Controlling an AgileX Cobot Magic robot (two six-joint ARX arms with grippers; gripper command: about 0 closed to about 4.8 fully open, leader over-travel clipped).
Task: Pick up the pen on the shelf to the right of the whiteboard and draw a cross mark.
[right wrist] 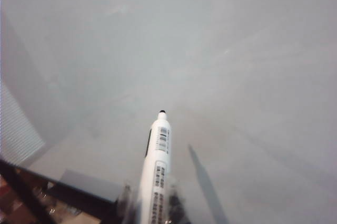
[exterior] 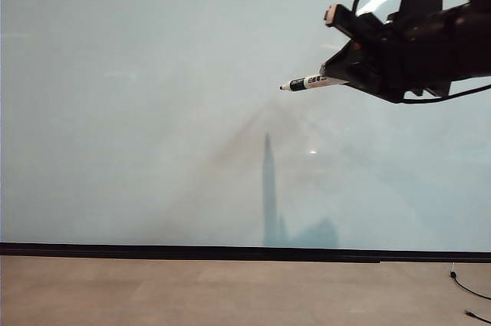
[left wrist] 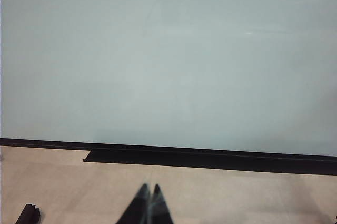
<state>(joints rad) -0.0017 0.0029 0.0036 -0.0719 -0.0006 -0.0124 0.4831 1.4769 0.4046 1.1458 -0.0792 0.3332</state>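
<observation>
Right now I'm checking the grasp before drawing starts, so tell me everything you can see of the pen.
The pen is a slim white marker with black lettering on its barrel and a small black tip, uncapped. The right gripper, up at the right of the exterior view, has its jaws shut on the rear of the barrel. The pen lies almost level, tip pointing left in front of the whiteboard. The tip does not touch the board yet; no mark shows.

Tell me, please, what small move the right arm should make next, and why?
Probably ease the right tool forward until the pen tip meets the whiteboard. The pen is already clamped in that tool, tip pointing at the board, yet no cross mark shows and a shadow sits apart from the tip. The left tool is held shut above the table.
</observation>
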